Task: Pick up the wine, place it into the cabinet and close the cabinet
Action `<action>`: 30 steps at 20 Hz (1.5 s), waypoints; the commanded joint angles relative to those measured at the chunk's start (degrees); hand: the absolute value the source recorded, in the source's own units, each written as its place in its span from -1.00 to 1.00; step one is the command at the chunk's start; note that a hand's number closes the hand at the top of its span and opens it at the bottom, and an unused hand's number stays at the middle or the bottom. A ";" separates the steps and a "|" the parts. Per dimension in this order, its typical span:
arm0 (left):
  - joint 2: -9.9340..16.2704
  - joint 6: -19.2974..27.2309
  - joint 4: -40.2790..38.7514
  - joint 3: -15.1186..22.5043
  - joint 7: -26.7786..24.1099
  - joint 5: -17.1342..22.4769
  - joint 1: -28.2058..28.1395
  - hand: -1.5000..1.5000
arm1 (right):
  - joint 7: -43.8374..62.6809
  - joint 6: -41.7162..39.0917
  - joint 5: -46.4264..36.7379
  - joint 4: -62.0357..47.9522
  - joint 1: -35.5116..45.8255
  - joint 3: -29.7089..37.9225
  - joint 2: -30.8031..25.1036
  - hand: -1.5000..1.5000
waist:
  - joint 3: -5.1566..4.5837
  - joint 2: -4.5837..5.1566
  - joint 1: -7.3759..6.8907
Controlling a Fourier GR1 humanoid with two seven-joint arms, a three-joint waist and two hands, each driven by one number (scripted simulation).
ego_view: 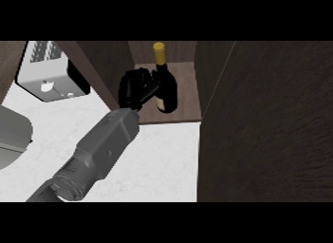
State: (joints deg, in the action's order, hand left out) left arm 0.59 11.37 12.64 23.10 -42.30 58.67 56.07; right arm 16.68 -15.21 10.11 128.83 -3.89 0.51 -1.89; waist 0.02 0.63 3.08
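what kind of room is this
Most likely a kitchen: a pale counter carries a toaster, and a dark wooden cabinet stands open with a wine bottle upright on its shelf, a hand beside it.

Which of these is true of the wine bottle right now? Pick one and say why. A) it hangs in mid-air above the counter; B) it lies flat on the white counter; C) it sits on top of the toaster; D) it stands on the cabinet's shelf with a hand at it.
D: the wine bottle stands upright on the cabinet's wooden shelf, with the black hand against its left side.
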 commanded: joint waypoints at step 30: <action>5.52 6.93 37.71 9.68 2.20 -12.27 -21.03 -1.00 | 3.70 1.74 -0.11 5.84 -3.70 1.35 -0.40 -1.00 | 0.04 -1.55 -4.83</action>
State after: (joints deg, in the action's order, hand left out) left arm 2.57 15.76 38.50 29.40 -43.39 48.73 41.53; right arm 19.96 -13.97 10.91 132.59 -5.21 2.59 -3.03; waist -0.08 -0.44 -0.96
